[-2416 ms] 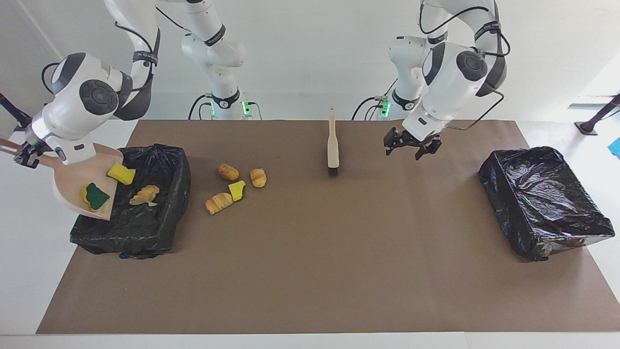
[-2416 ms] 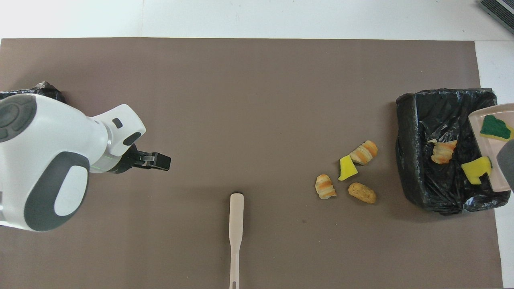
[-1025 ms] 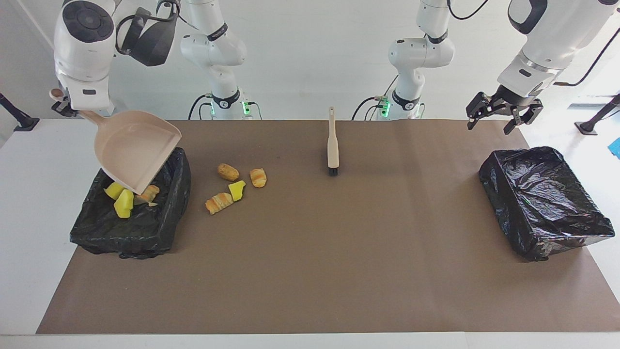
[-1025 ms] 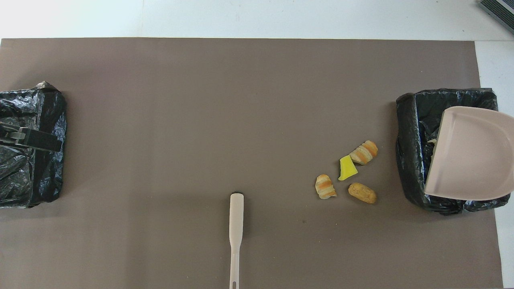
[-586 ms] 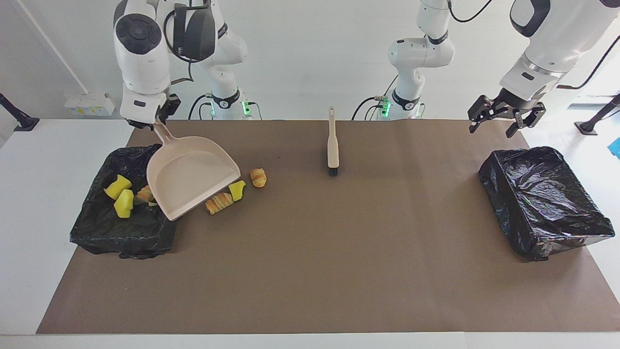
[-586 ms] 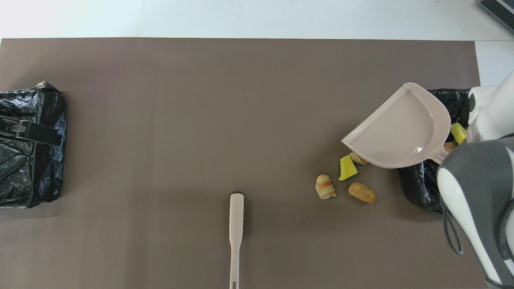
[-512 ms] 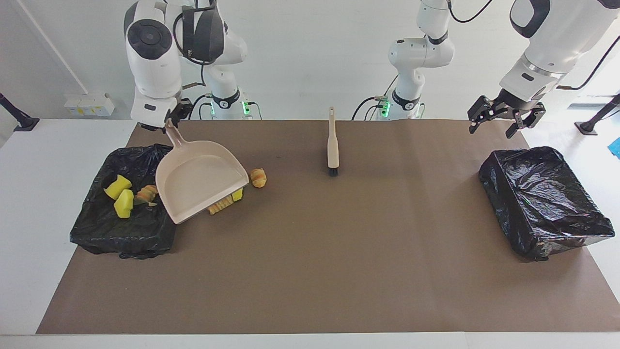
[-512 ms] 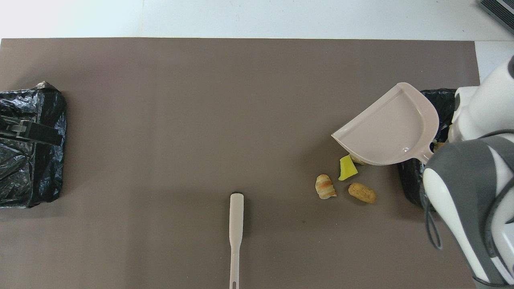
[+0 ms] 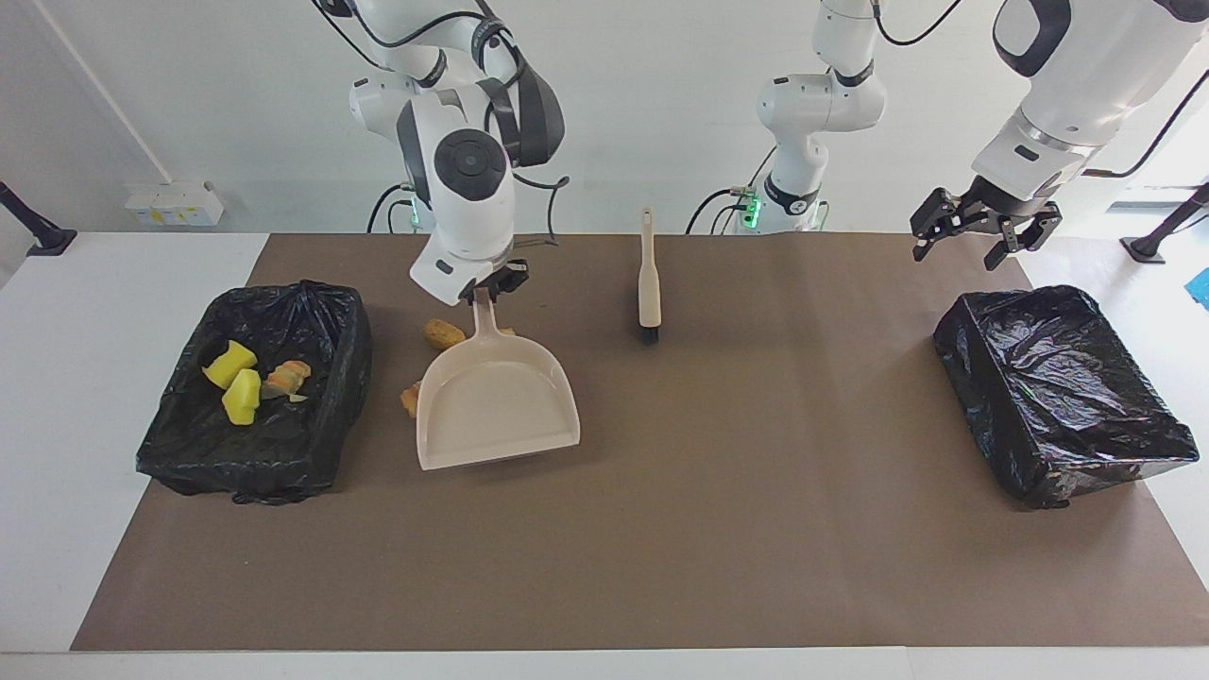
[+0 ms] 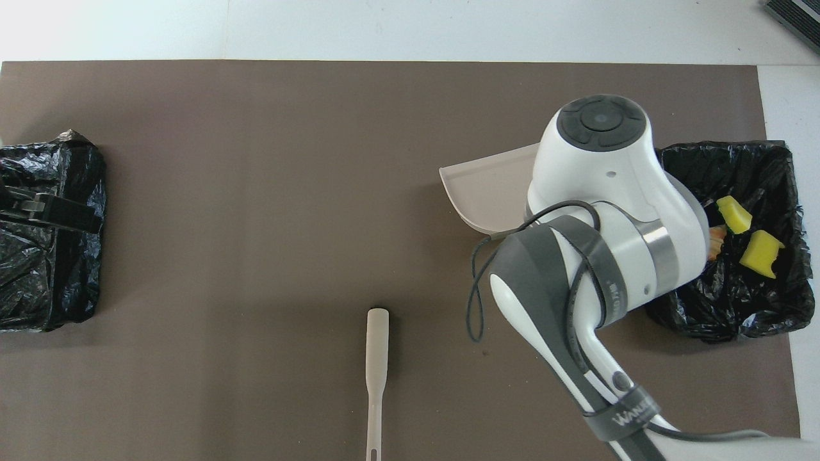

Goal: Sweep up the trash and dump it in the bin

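My right gripper (image 9: 484,286) is shut on the handle of the beige dustpan (image 9: 496,401), which is low over the mat with its mouth turned away from the robots. The pan covers most of the loose trash. A brown scrap (image 9: 444,333) lies beside the handle and an orange one (image 9: 410,398) peeks out at the pan's edge. The black-lined bin (image 9: 335,378) at the right arm's end holds two yellow chunks (image 9: 242,397) and an orange piece (image 9: 286,376). Overhead, my right arm hides all but part of the dustpan (image 10: 487,192). My left gripper (image 9: 982,236) hangs open and holds nothing.
A beige brush (image 9: 648,283) lies on the mat near the robots, at the middle (image 10: 377,371). A second black-lined bin (image 9: 1063,392) stands at the left arm's end, with the left gripper (image 10: 48,214) above it. The brown mat (image 9: 756,529) covers the table.
The right arm swung the emptied dustpan from over the bin out to the mat, over the loose scraps. The left arm has risen and moved over the second bin.
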